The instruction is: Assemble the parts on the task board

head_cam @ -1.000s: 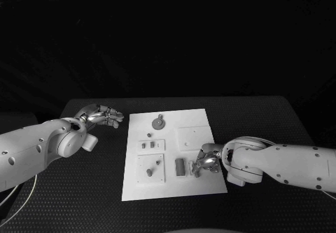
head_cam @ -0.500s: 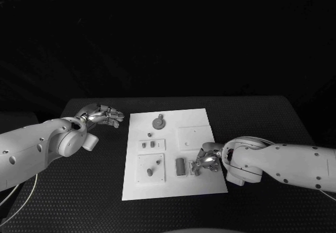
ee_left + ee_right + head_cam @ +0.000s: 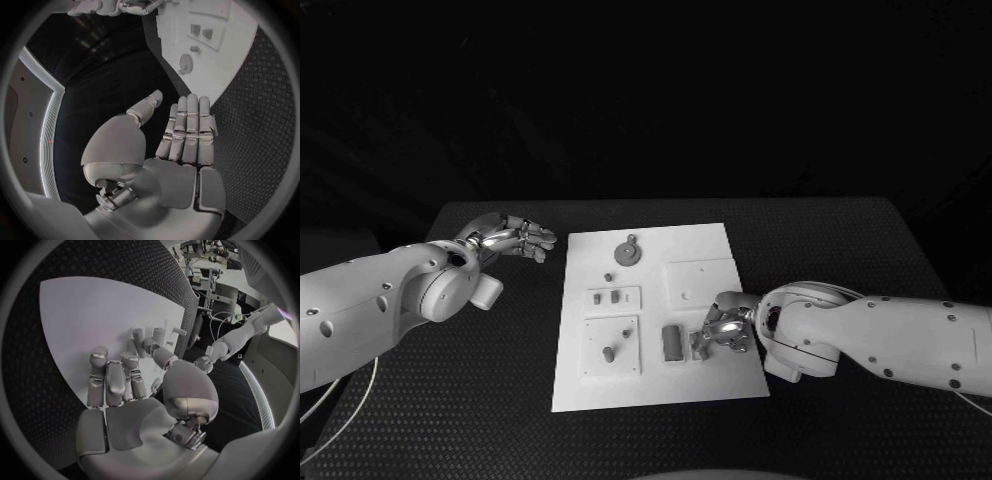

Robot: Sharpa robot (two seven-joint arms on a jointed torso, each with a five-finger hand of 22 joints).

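The right hand [image 3: 726,332] is over the task board [image 3: 701,245], just beside the upright parts [image 3: 672,342]. Whether it pinches anything cannot be told. The left hand [image 3: 514,238] is empty with fingers straight, off the board.

**Count of things on the table**

One black table [image 3: 848,250] carries one white task board [image 3: 658,300]. Two white arms reach over it, each ending in one silver hand: the left hand [image 3: 516,238] just off the board's far left corner, the right hand [image 3: 726,333] over the board's near right part.

On the board, the head view shows one round disc part [image 3: 629,254] near its far edge, one tiny part [image 3: 607,277] just below that, two small parts [image 3: 606,297] side by side in a recessed panel, one elongated part [image 3: 607,352] and one small part in the panel nearer the front, and one dark upright part [image 3: 671,342] right beside the right hand. That makes seven parts countable; any under the right hand cannot be counted.
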